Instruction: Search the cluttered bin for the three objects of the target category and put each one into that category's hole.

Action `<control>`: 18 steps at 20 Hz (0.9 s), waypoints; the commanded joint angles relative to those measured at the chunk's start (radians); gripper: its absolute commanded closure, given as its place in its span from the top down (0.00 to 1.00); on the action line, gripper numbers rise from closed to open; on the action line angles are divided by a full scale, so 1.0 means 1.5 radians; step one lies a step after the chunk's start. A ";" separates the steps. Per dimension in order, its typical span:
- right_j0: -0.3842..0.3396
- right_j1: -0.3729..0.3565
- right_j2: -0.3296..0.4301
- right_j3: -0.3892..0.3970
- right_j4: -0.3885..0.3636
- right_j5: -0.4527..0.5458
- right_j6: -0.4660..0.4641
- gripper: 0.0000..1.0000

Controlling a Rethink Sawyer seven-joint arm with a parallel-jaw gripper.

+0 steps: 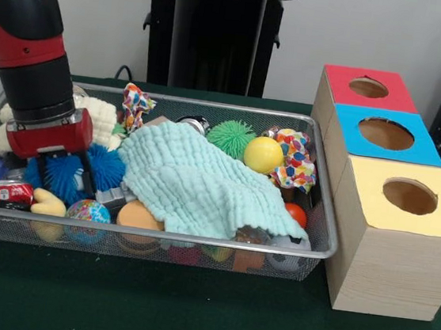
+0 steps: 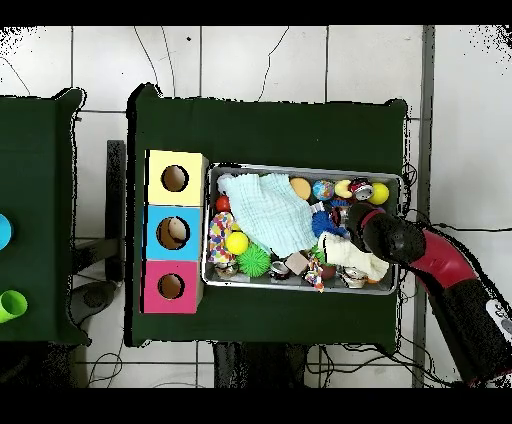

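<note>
The red-and-black end effector (image 1: 66,173) is reaching into the wire-mesh bin (image 1: 321,224) at nine o'clock, touching the spiky blue ball (image 1: 107,166); its grip is spread.

One wire mesh bin (image 1: 321,224) holds one mint-green cloth (image 1: 195,182), two spiky balls, blue (image 1: 84,169) and green (image 1: 230,137), two smooth yellow balls (image 1: 263,155) and two multicoloured rope knots (image 1: 294,159); the smaller items below the cloth are too hidden to count. Beside the bin stand three wooden boxes, topped red (image 1: 369,88), blue (image 1: 385,134) and yellow (image 1: 408,197), with one round hole each. One robot arm (image 1: 34,56) reaches into the bin.
</note>
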 commanded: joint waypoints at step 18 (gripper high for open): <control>-0.043 -0.067 -0.019 0.094 -0.039 0.001 -0.004 1.00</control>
